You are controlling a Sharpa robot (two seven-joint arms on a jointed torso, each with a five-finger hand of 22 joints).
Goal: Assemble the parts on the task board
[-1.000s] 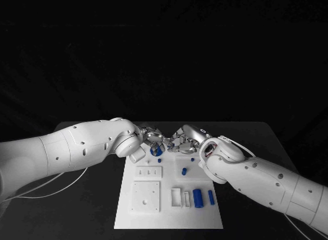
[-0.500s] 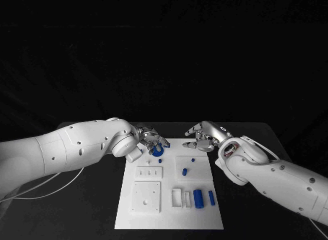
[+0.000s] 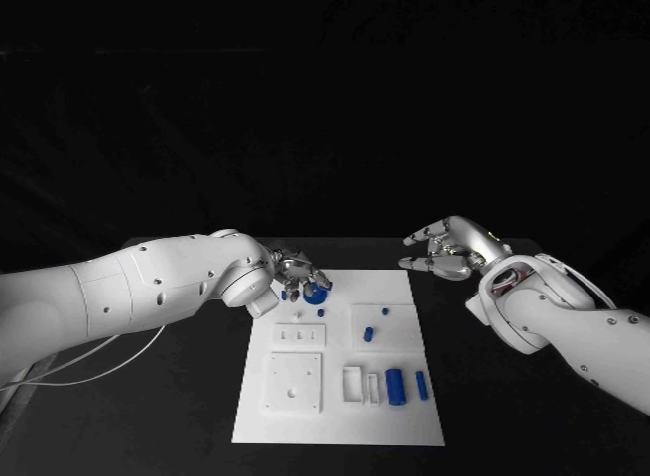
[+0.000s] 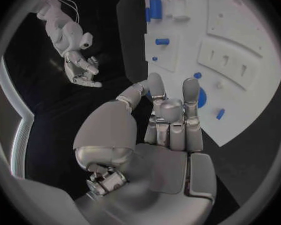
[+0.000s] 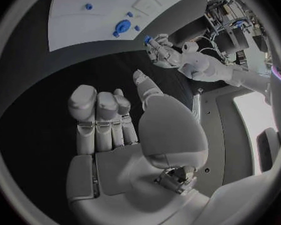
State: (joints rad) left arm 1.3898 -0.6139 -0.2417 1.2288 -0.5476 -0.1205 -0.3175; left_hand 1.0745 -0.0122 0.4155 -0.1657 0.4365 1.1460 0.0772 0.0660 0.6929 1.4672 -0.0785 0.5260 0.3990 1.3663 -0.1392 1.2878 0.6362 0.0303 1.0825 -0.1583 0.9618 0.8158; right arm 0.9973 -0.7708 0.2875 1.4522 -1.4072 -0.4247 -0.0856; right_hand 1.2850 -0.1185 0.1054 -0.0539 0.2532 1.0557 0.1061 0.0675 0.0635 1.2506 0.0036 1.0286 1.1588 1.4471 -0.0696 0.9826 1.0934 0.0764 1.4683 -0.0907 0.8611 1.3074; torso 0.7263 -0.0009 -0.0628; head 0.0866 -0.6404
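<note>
Moved: since 1 second ago the right hand (image 3: 447, 251) has pulled away from the left hand (image 3: 295, 277) and off the board; it now hangs over the black table (image 3: 195, 397) past the board's far right corner.
Task board (image 3: 342, 421): the white plate lies flat in the middle of the table.
Left hand: it is over the far left corner of the board, same spot as before. Its fingers (image 4: 190, 92) are close together and bent a little, their tips right at the round blue part (image 3: 317, 293). I cannot tell if they hold it.
Right hand fingers (image 5: 83, 105): spread apart, holding nothing.
Round blue part: on the board's far left corner, under the left fingertips.
Blue peg (image 3: 367, 334): near the middle of the board.
2 long blue parts (image 3: 396, 387): side by side, near the board's front right.
</note>
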